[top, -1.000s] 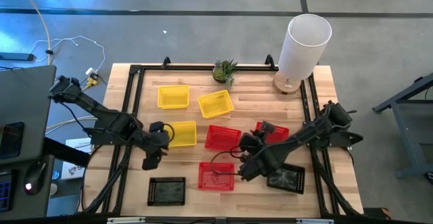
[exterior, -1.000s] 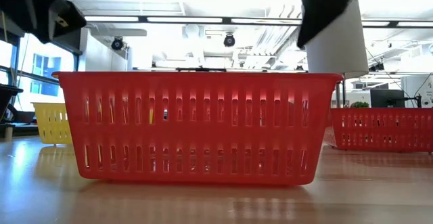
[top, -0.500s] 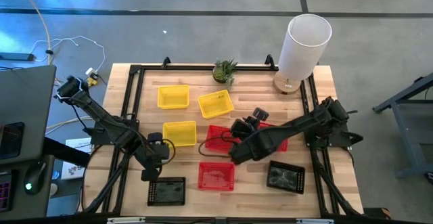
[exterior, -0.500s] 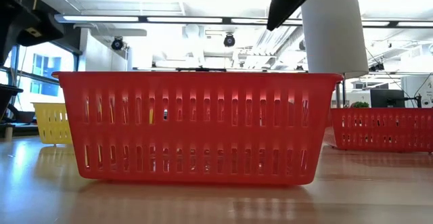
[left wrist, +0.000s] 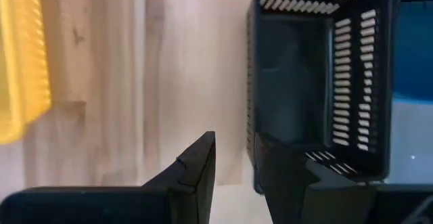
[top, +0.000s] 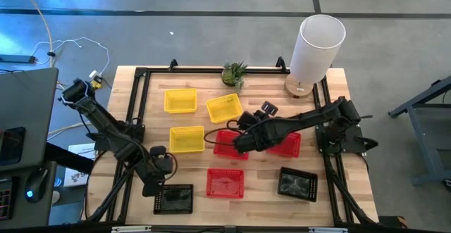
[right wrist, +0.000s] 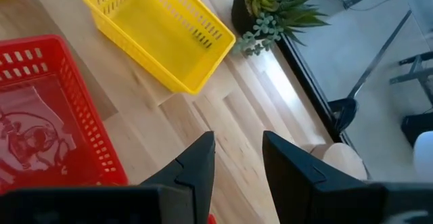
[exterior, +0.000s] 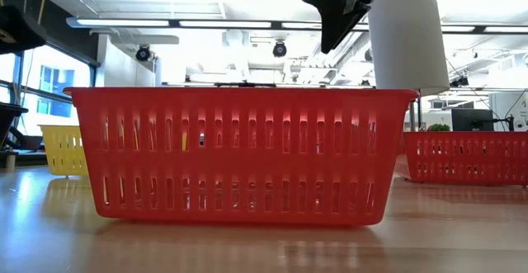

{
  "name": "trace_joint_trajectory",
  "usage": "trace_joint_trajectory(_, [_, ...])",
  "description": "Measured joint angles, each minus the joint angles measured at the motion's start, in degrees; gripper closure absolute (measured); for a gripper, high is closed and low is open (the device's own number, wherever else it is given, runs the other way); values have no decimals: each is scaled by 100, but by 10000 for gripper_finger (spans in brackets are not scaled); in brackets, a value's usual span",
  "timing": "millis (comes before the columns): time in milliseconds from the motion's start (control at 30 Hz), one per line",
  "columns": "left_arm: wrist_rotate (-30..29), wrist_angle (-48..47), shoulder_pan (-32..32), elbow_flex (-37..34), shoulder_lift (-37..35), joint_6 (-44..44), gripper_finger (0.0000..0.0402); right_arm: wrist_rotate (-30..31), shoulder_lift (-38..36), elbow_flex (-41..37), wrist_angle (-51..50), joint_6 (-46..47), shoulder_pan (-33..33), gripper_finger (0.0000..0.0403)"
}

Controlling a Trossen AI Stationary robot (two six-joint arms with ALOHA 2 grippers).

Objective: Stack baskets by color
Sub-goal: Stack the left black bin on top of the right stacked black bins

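Left gripper [top: 150, 188] dropped toward black basket [top: 173, 198] at table's 7 o'clock, fingers apart, straddling its wall; next: clamp. Right gripper [top: 240, 143] swung toward table's back, fingers apart, empty. Yellows at 11.

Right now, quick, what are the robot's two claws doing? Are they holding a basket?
Left gripper: open, holding nothing, its fingers either side of the black basket's wall.
Right gripper: open, holding nothing, above the table near a red basket.
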Motion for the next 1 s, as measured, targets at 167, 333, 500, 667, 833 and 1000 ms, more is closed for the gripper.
trace_joint_trajectory(167, [-32, 73, -270, 0, 69, -299, 310, -18, 0, 0, 12, 0, -115, 292])
trace_joint_trajectory(333, [-58, 86, -467, 0, 162, -607, 310, -21, 0, 0, 41, -24, -190, 292])
trace_joint_trajectory(500, [-78, 215, -527, 0, 362, -643, 310, -52, 0, 0, 42, -39, -201, 292])
trace_joint_trajectory(667, [-75, 532, -529, 0, 659, -550, 310, -93, 0, 0, 41, -42, -201, 292])
trace_joint_trajectory(833, [-74, 543, -529, 0, 939, -538, 310, -301, 0, 0, 41, -120, -201, 292])
trace_joint_trajectory(1000, [-77, 552, -474, -2, 1156, -538, 310, -315, 0, 0, 40, -122, -194, 292])
